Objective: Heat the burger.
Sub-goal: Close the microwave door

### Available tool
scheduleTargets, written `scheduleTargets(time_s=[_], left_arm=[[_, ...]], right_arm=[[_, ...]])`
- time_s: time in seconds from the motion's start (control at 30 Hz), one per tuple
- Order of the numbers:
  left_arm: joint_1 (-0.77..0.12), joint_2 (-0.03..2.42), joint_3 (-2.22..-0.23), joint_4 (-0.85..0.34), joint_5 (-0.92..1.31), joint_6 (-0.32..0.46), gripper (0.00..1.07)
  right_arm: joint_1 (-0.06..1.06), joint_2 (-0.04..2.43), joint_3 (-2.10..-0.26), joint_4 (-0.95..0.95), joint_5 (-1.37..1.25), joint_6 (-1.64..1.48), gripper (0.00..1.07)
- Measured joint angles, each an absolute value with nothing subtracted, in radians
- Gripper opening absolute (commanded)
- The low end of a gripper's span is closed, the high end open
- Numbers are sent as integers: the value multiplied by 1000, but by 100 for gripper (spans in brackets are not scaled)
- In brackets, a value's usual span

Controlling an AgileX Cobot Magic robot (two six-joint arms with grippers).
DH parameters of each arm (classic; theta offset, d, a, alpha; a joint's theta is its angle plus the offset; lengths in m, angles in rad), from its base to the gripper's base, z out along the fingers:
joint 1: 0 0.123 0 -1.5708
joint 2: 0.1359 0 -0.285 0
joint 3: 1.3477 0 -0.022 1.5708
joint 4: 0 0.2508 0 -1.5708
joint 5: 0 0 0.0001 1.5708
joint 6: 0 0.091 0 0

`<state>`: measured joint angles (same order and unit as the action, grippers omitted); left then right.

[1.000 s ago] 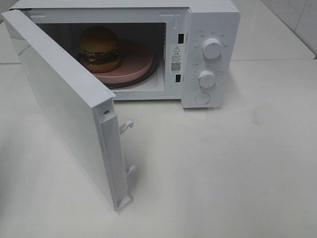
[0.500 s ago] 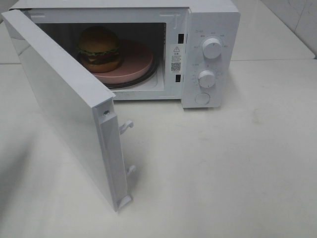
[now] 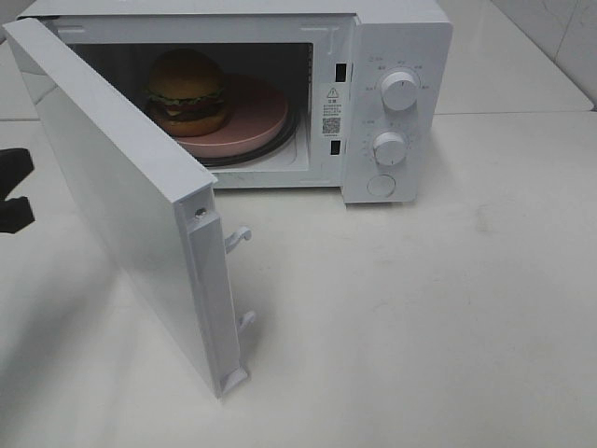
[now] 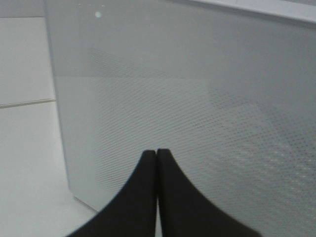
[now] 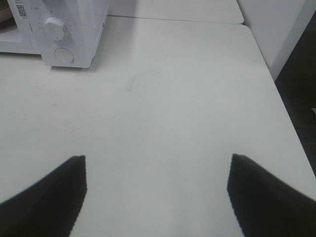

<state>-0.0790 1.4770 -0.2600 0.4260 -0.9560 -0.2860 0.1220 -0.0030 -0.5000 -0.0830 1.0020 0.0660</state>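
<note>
While the burger (image 3: 187,91) sits on its plate (image 3: 256,117) inside the microwave (image 3: 401,37), the door (image 3: 121,205) stands wide open. The left hand (image 4: 157,152), pinched shut, faces the door's outer side, nearer than the splayed, empty right hand (image 5: 157,158).

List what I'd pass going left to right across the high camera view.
left gripper → door → burger → sticker → knobs. The plate is left out, since it overlaps the burger.

Burger (image 3: 187,91): glossy brown bun, lettuce, cheese, dark patty; upright on pink plate (image 3: 256,117) inside open microwave (image 3: 396,56).
</note>
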Motion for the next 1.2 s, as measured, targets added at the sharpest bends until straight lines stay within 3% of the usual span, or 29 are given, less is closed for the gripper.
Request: scheduleTargets(time_s=[0.27,0.77,1.2], left_arm=[[-219,1574,-291,308,-964,-235,0],[-349,1673,-385,187,-967,-223,0],[-534,1739,-568,-37,-827,-148,0]], right_arm=[[122,-3,-500,-83,1002,66,76],[122,-3,-500,-83,1002,66,76],[122,-3,-500,-83,1002,66,76]])
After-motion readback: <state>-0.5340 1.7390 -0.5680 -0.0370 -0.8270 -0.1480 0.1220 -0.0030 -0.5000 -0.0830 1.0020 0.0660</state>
